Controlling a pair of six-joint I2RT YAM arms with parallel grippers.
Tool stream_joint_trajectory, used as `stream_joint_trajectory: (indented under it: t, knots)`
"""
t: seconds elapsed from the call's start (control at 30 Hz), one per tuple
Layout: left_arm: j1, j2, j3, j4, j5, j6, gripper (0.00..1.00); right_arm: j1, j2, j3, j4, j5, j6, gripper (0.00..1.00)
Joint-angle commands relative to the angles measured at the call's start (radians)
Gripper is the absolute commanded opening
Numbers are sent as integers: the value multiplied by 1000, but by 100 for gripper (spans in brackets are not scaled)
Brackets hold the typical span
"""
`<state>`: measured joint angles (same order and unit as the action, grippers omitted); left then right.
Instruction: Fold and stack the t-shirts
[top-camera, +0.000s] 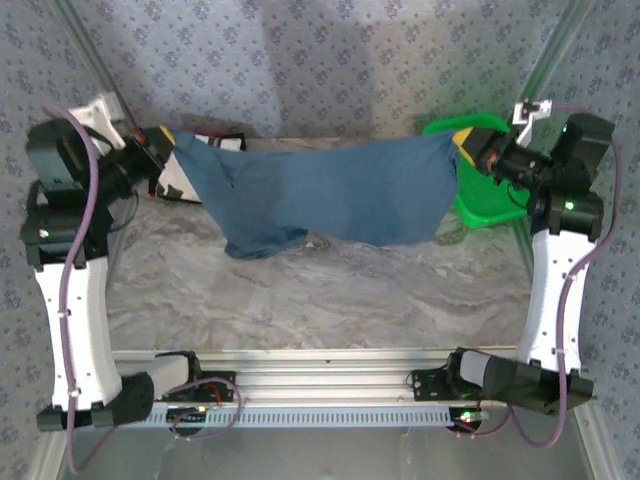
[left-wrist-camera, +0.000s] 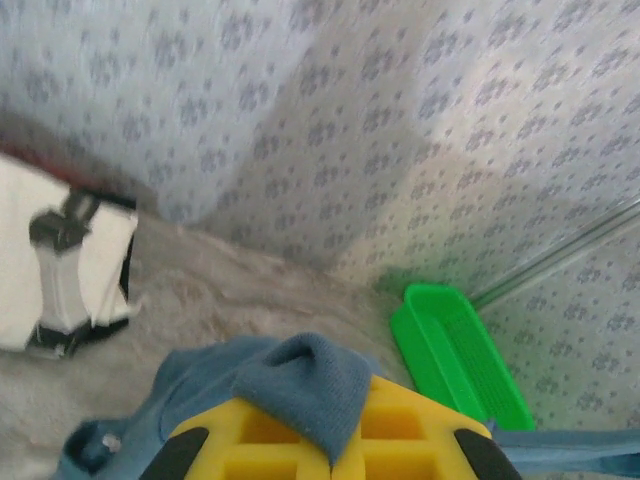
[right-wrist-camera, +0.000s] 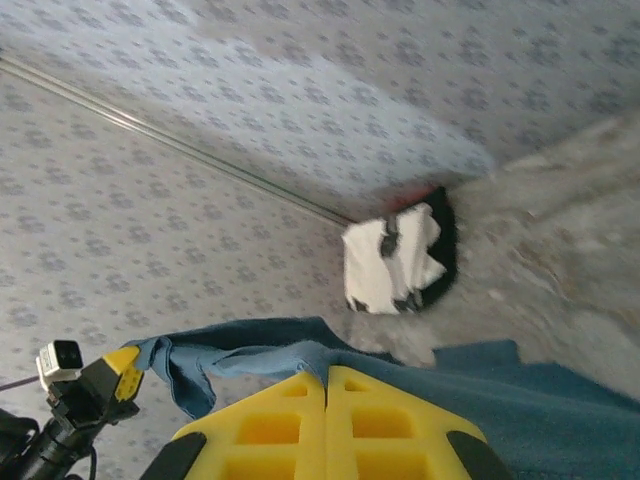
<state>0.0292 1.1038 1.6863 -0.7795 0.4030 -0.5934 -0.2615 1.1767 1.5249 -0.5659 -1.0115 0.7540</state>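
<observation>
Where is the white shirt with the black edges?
The cream-white shirt lies at the far left of the table, by the back wall, in the top view; it is just behind the left gripper, which holds up the blue shirt.

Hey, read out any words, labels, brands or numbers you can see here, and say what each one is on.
No readable text anywhere.
The blue t-shirt is plain.
The white t-shirt has black and grey patches, too blurred to tell whether any are letters.
The green basket is unmarked.
The wall covering bears only a repeating flower pattern.
</observation>
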Motion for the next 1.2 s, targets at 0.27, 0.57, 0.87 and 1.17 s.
stream_joint_trajectory:
  t: [0.27, 0.57, 0.87, 1.17]
  knots:
    - [-274, -244, -632, -13, -122, -277, 0, -9, -100, -390, -296, 214, -272, 0]
    - [-383, -396, -1097, 95, -121, -536, 0, -9, -92, -539, -302, 341, -347, 0]
    - [-403, -347, -1230, 150, -127, -580, 1, -7, -24, -564, -262, 367, -386, 0]
    - [-403, -326, -1238, 182, -104, -605, 17, 8, 44, -562, -230, 363, -407, 0]
